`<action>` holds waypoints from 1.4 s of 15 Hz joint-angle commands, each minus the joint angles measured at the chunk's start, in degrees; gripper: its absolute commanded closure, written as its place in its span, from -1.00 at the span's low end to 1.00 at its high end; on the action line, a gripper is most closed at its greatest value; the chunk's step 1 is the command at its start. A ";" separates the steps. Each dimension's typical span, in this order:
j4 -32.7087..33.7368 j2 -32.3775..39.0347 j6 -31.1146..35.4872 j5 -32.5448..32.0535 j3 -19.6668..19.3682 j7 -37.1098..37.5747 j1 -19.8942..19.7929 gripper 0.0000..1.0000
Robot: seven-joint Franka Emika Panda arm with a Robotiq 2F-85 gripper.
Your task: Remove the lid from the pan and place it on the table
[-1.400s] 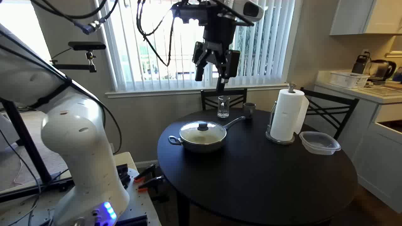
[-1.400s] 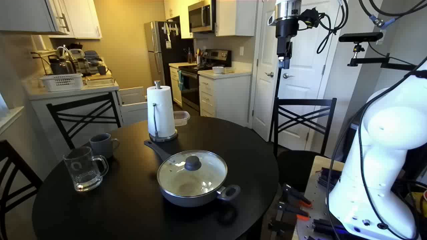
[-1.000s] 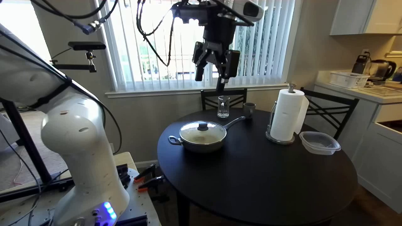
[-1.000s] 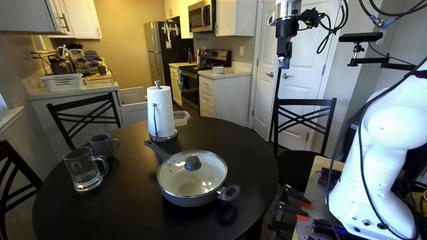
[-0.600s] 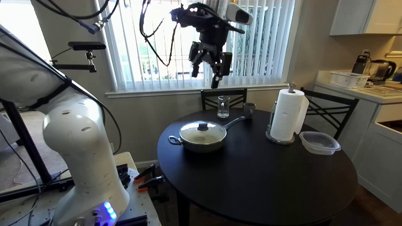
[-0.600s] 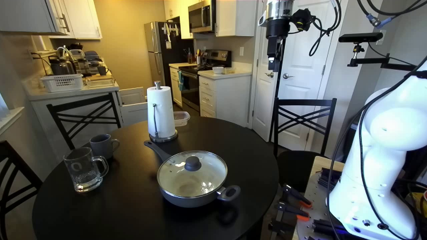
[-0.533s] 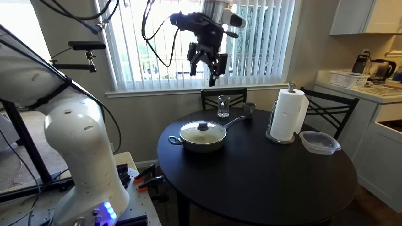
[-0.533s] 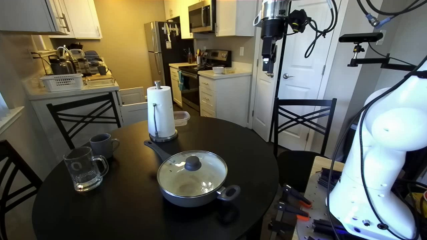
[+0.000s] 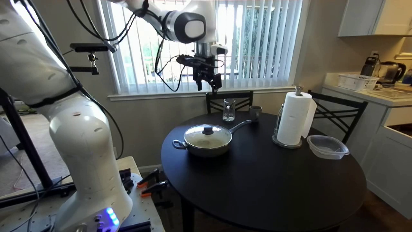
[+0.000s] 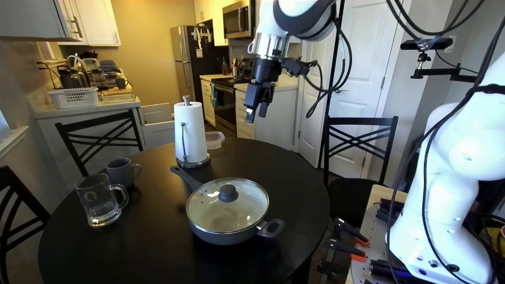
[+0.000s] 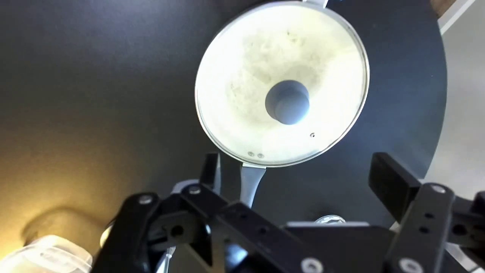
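The clear glass lid [image 9: 195,132], with a dark knob [image 10: 228,193], lies on the grey pan [image 9: 207,152]; both show in both exterior views. In the wrist view the lid [image 11: 242,76] fills the top middle, its knob seen from above, and the pan's long handle [image 11: 251,182] points down between the fingers. The pan stands on the dark round table [image 9: 283,187]. My gripper [image 9: 207,89] is high above the table, apart from the lid, in both exterior views [image 10: 256,114]. In the wrist view its fingers [image 11: 295,163] are wide apart with nothing between them.
A glass mug [image 10: 98,203] and a grey mug [image 10: 121,172] stand near the pan's long handle. A paper towel roll [image 9: 294,117] stands upright on the table, with a clear plastic container [image 9: 327,147] beside it. Chairs [image 10: 357,138] surround the table. Cables hang from the arm.
My gripper has come down and over toward the pan, moving left and down in both exterior views. More of the arm shows. The lid, pan and other objects have not moved.
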 commanded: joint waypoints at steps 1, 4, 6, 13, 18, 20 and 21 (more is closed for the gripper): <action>-2.04 5.39 11.72 -6.44 5.23 7.00 0.13 -1.00; -2.68 9.31 16.34 -15.24 8.53 13.98 -0.49 -1.00; -2.58 11.36 16.53 -20.54 9.69 18.16 -0.52 -1.00; -0.77 18.35 9.56 -16.43 9.94 17.23 3.95 -1.00; 1.12 22.44 6.46 -9.35 9.12 16.53 5.02 -1.00; 2.26 23.98 6.15 -7.47 8.60 16.72 4.77 -1.00; 2.89 24.76 6.10 -6.53 8.28 16.70 4.61 -1.00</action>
